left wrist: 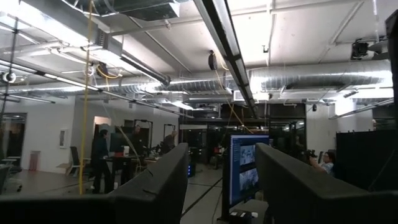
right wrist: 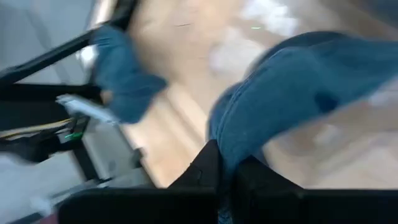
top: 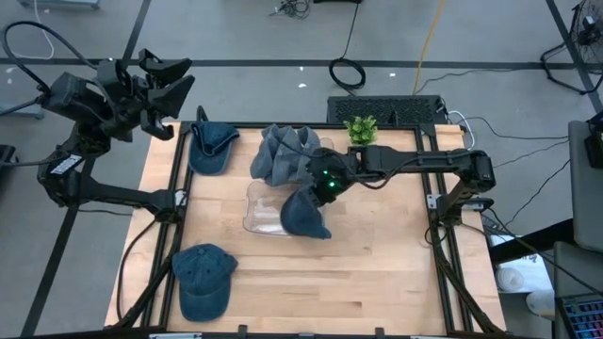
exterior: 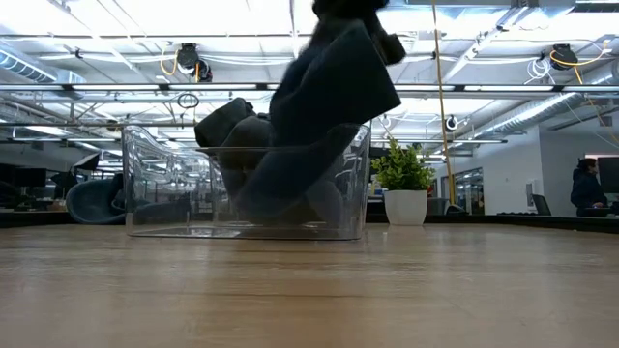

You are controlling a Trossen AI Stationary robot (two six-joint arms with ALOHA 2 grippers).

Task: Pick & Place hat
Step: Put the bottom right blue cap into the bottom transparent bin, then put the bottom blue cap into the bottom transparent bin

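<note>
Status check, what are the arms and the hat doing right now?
Right gripper shut on blue hat, over clear bin. Left gripper open, parked off-table. Nothing blocking.

Right end effector [top: 316,193] hidden by held hat [top: 304,215], wrist view blurred

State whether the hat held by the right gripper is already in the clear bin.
Partly in: the hat hangs from the right gripper over the clear bin's rim.

The wooden table [top: 377,254] bears a clear bin [top: 256,215], two caps [top: 203,278], and a plant [top: 361,129].
</note>
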